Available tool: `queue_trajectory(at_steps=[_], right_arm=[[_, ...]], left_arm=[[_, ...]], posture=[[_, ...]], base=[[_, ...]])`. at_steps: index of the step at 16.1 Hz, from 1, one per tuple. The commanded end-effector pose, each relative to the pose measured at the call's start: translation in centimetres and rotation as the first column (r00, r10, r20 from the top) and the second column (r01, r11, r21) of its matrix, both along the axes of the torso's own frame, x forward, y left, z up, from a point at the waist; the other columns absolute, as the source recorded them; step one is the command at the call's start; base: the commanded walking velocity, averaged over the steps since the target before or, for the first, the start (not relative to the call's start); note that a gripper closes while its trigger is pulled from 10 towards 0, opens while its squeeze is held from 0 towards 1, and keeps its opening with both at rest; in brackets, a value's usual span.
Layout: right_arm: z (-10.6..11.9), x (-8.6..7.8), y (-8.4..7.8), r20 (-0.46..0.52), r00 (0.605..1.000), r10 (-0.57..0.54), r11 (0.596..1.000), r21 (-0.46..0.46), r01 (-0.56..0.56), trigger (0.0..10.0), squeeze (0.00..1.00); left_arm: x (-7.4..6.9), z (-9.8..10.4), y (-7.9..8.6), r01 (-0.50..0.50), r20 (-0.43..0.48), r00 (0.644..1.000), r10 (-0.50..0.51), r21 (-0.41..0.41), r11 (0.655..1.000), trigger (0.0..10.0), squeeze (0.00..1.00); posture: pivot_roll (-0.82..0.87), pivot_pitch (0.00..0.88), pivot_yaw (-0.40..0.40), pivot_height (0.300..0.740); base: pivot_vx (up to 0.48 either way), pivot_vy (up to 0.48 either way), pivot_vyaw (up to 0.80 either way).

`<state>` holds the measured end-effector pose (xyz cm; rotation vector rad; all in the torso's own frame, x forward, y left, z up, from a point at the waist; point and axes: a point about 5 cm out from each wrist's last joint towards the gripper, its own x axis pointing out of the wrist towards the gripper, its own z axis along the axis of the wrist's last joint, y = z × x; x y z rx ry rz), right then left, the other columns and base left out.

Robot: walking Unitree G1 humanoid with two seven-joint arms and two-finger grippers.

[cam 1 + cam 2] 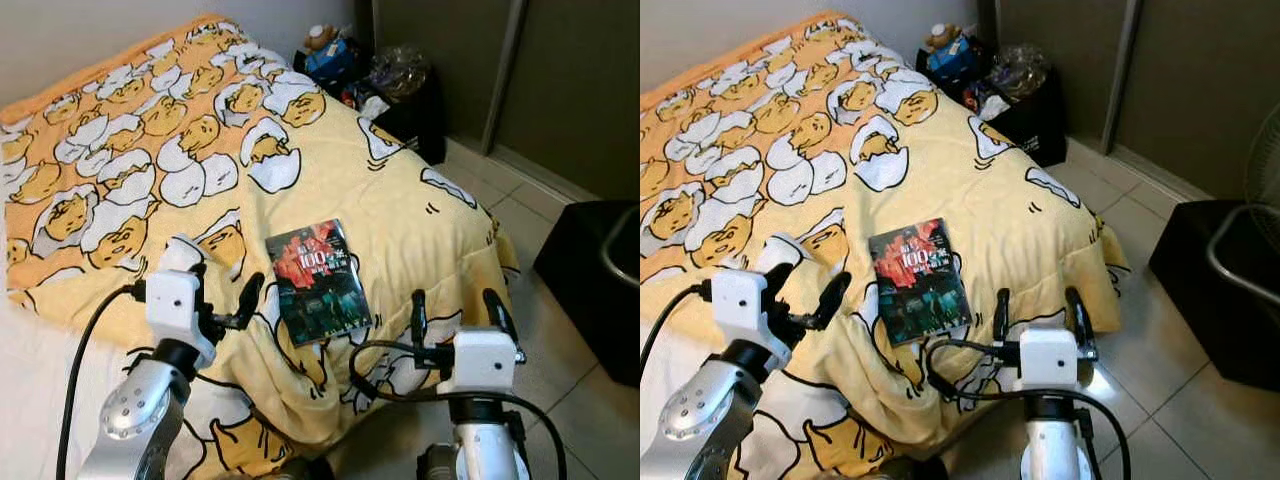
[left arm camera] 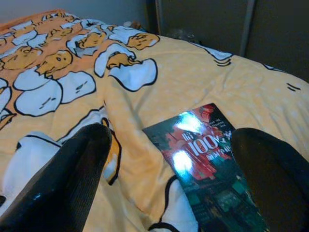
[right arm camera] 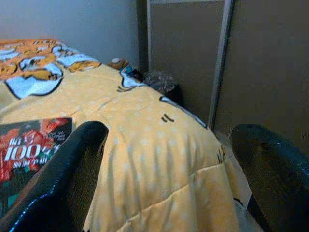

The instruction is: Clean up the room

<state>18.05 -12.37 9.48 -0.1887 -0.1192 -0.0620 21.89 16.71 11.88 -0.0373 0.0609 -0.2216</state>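
Nearest you: the left gripper (image 1: 220, 290) hovers low over the bed's near edge, fingers spread wide, holding nothing. The right gripper (image 1: 458, 310) sits at the bed corner over the blanket's edge, fingers also wide apart and empty.

Between them: the book (image 1: 318, 281), dark glossy cover with white lettering on a red design, lies flat on the yellow egg-print blanket (image 1: 330, 160), close to the near edge and just beside the left gripper's inner finger (image 2: 260, 169).

Far end: a cluttered pile of bags and toys (image 1: 365, 75) at the head corner; a black box (image 1: 595, 285) on the tiles to your right.

Risks, as judged from here:
- The book lies flush on soft bedding, so fingers may dig into the blanket and pinch fabric along with the cover.
- The glossy cover could slip from a shallow pinch.
- Nudging it sideways could push it off the edge onto the tiles.
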Motion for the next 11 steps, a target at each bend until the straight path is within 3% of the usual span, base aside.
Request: queue_trajectory(at_steps=[1,2,3,4,5,7,11], right_arm=[[0.2,0.0,0.3,-0.009,1.0,0.015,1.0,0.001,-0.015,10.0,1.0],[-0.2,0.4,0.4,-0.044,0.999,0.027,0.999,0.018,-0.026,10.0,1.0],[-1.2,1.3,0.9,-0.109,0.991,0.074,0.996,0.059,-0.068,10.0,0.0],[-1.4,1.5,1.1,-0.12,0.989,0.084,0.995,0.072,-0.076,10.0,0.0],[-2.1,3.1,0.8,-0.154,0.984,0.084,0.988,0.139,-0.063,10.0,0.0],[-2.6,4.8,0.6,-0.173,0.981,0.089,0.983,0.174,-0.059,10.0,0.0],[-3.9,8.6,0.8,-0.222,0.969,0.111,0.958,0.284,-0.044,10.0,0.0]], left_arm=[[0.0,0.1,0.8,-0.034,0.003,0.999,0.034,0.02,0.999,10.0,0.0],[0.1,0.1,0.9,-0.034,0.006,0.999,0.034,0.031,0.999,10.0,0.0],[0.2,0.1,0.6,-0.024,0.004,1.0,0.024,0.041,0.999,10.0,0.0],[0.2,0.0,0.6,-0.022,0.004,1.0,0.022,0.044,0.999,10.0,0.0],[0.3,0.0,0.5,-0.019,0.0,1.0,0.019,0.045,0.999,10.0,0.0],[0.2,0.1,0.6,-0.01,-0.008,1.0,0.01,0.053,0.999,10.0,0.0],[-0.1,0.7,2.2,-0.002,-0.023,1.0,0.004,0.101,0.995,10.0,0.0]], posture=[[-0.09,0.115,0.228,0.74],[-0.09,0.115,0.228,0.74],[-0.09,0.116,0.227,0.74],[-0.09,0.116,0.227,0.74],[-0.09,0.123,0.23,0.74],[-0.07,0.136,0.243,0.74],[-0.01,0.159,0.28,0.74]], base=[[0.0,0.0,0.0],[0.0,0.0,0.0],[0.0,0.0,0.0],[0.0,0.0,0.0],[0.0,0.0,0.0],[0.0,0.0,0.0],[0.0,0.0,0.0]])
